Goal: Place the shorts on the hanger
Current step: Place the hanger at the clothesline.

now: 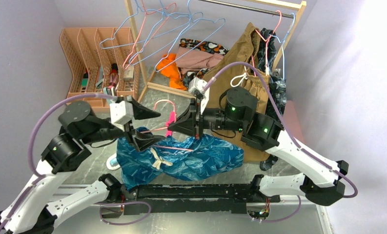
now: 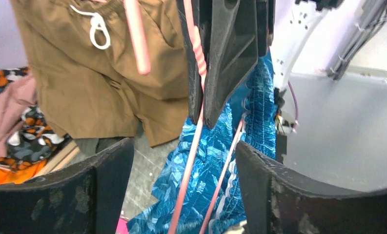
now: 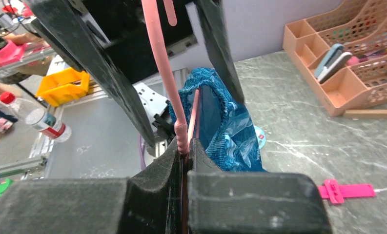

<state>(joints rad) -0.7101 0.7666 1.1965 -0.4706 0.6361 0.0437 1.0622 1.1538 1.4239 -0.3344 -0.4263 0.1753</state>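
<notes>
Pink hanger (image 3: 163, 73): pinched at centre frame by right gripper (image 3: 185, 150). Left gripper (image 2: 182, 163): spread, to be closed squarely on teal shorts (image 1: 206, 156) waistband, wire held steady.

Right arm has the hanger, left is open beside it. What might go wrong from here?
1. The right gripper pinches only the thin wire of the hanger, which may twist or slip under the weight of the shorts.
2. The left gripper stands open close around the right one; closing or moving it may knock them together.
3. The shorts hang from the hanger above the table, so they may slide off when moved.
</notes>
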